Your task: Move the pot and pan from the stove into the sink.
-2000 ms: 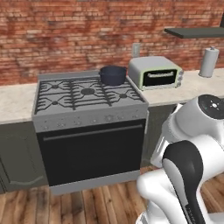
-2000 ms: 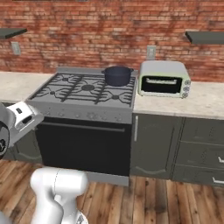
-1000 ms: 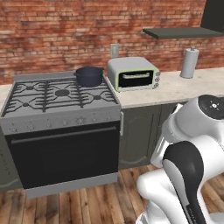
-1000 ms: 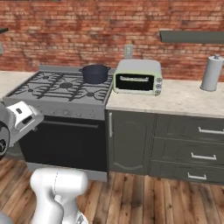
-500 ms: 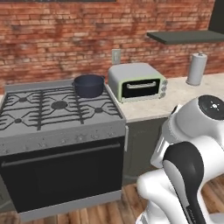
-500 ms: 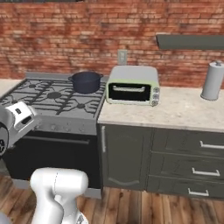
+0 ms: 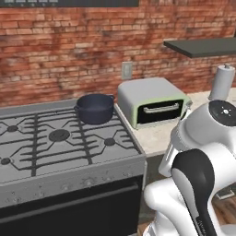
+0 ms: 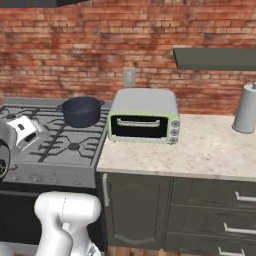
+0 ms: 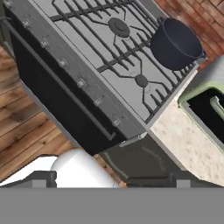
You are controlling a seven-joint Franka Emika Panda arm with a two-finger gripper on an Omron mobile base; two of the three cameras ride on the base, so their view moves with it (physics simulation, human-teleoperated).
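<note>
On the left I see the stove (image 7: 60, 143) with its dark grates, and the pot (image 7: 95, 108) sits on the back right burner, close to the brick wall (image 7: 69, 50). Just to the right of the pot, the little green toaster oven (image 7: 152, 107) stands on the desk (image 8: 200, 150), near the pot but not touching it, and far to the right is a grey roll (image 8: 246, 107) under a dark shelf (image 8: 215, 58). My hand is spread wide and holds nothing, and it is up high, well away from the pot.
</note>
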